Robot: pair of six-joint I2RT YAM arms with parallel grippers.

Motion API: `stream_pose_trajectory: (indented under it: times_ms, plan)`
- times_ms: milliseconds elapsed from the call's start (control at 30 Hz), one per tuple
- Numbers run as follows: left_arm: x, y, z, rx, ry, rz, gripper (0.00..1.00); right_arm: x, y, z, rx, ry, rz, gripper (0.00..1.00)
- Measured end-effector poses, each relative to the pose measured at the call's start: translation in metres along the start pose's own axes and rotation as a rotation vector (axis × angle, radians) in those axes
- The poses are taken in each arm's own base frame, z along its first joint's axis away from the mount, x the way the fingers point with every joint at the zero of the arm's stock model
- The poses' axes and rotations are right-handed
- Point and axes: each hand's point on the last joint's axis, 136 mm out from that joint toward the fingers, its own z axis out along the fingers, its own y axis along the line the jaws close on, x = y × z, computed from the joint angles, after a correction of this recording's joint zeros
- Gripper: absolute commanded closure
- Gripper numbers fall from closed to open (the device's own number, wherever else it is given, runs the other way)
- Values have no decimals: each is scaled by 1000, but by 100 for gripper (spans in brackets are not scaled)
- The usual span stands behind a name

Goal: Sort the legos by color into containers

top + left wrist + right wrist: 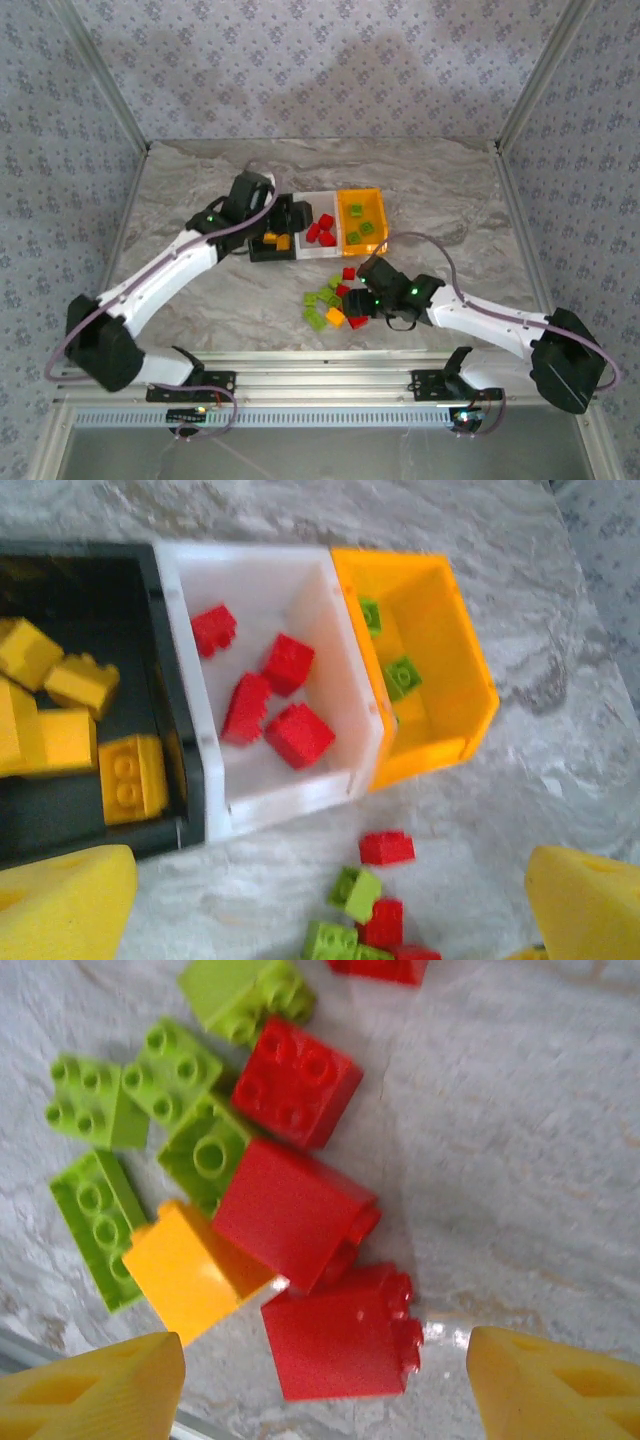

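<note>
Near edge of the tabletop (520, 1160): the right tool (320, 1395) is hovering low over the loose pile (330, 300), jaws spread wide and gripping nothing. A red brick (340, 1340) is lying straight beneath the gap, tipped on its side with its studs pointing toward one finger. Its longer side seems to be running along the line between the fingers (90, 1390). I'm judging the spread wide enough, but only for a straight drop.

Crowding:
- A second red brick (290, 1210) is touching it at the far-left corner.
- An orange-yellow brick (195, 1270) is sitting just beside it on the left.
- Green bricks (95, 1205) are clustering beyond that.
- The left-side finger would be landing close to the orange-yellow one, while the other side is offering bare room.
- The tabletop's near edge is running close in front of the pile.

The right arm is the nearer one here.

Farther out, a stray red brick (386, 847) is lying between the pile and the bins. Then comes the row, walls touching:
- the black bin (180, 680), holding orange-yellow bricks
- the white bin (290, 795), holding four red
- the orange bin (450, 670), holding green

The left tool (325, 905) is hanging above the row's left part, jaws apart and empty. The white bin, where the reds are going, is lying beyond and slightly left of the right tool. Bare tabletop is stretching out behind the row.
</note>
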Motion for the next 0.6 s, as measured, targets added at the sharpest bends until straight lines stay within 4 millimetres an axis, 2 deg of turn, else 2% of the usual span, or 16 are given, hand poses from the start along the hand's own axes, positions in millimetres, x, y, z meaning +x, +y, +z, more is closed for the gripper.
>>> stream_pose_trajectory:
  times_ms: [267, 467, 600]
  plan:
    - [57, 37, -14, -42, 59, -82, 1, 16, -7, 14, 69, 51, -44, 27]
    - [74, 51, -20, -65, 65, -118, 1, 21, -13, 27, 126, 78, -73, 30]
    - [79, 56, -20, -79, 71, -131, 0, 19, -12, 33, 137, 78, -91, 37]
